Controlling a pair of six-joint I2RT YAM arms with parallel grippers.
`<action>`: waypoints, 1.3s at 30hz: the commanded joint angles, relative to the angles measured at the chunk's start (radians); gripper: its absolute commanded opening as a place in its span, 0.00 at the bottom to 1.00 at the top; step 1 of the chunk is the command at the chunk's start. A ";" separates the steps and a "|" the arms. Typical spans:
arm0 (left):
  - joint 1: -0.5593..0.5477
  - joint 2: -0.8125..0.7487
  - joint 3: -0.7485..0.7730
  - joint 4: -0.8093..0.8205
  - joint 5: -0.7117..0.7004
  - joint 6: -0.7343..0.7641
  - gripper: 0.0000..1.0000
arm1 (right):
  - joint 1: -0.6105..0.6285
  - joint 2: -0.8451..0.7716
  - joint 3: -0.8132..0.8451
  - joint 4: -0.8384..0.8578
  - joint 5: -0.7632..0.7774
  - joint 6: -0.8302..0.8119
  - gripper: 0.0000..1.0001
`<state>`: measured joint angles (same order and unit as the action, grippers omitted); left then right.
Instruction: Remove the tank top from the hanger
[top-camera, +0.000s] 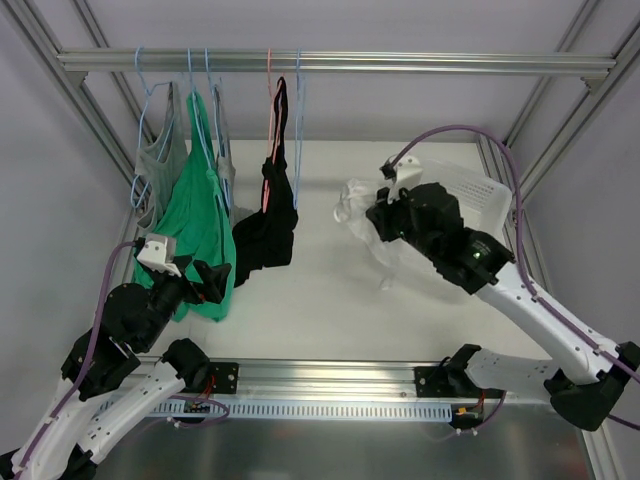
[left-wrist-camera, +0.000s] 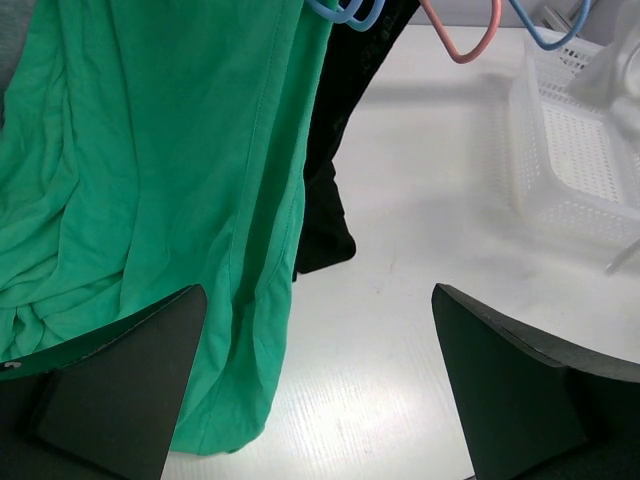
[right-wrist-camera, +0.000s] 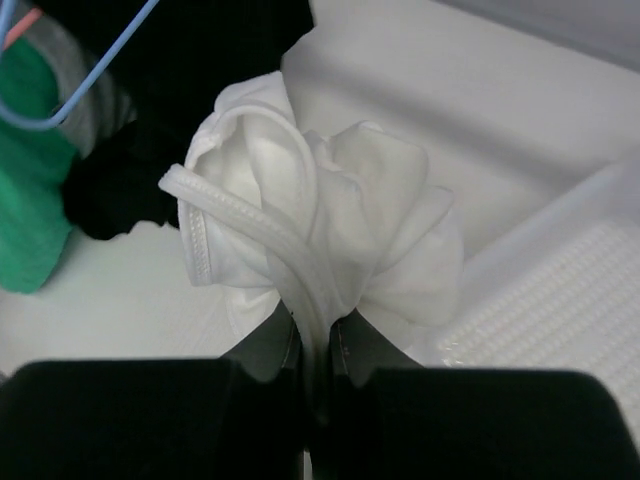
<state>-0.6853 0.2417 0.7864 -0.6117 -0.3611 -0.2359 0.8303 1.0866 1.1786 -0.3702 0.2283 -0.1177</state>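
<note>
The white tank top (top-camera: 355, 204) is bunched into a ball off the table's right half. My right gripper (top-camera: 380, 222) is shut on it. In the right wrist view a strap and folds of the tank top (right-wrist-camera: 330, 215) run down between the closed fingers of that gripper (right-wrist-camera: 315, 335). The light-blue hanger (top-camera: 298, 130) hangs bare on the rail to the left, apart from the top; a piece of the hanger (right-wrist-camera: 100, 62) shows at upper left. My left gripper (left-wrist-camera: 315, 300) is open and holds nothing, beside the green top (left-wrist-camera: 150, 200).
A rail (top-camera: 400, 62) carries a grey top (top-camera: 160, 155), the green top (top-camera: 195, 225) and a black garment (top-camera: 270, 215) on a salmon-pink hanger (top-camera: 269, 100). A white plastic basket (top-camera: 485, 195) sits at the right rear, right behind the right gripper.
</note>
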 joint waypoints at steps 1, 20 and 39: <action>0.009 -0.012 -0.006 0.020 -0.021 0.000 0.99 | -0.121 -0.019 0.114 -0.099 0.039 -0.066 0.00; 0.078 -0.018 -0.013 0.018 -0.053 -0.014 0.99 | -0.677 0.371 0.081 0.050 0.017 0.048 0.67; 0.524 0.162 0.040 -0.020 0.062 -0.095 0.99 | -0.631 -0.325 0.036 -0.502 0.014 -0.045 1.00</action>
<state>-0.2008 0.3790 0.7876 -0.6331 -0.3565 -0.3256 0.1883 0.8257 1.2270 -0.7059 0.1795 -0.1127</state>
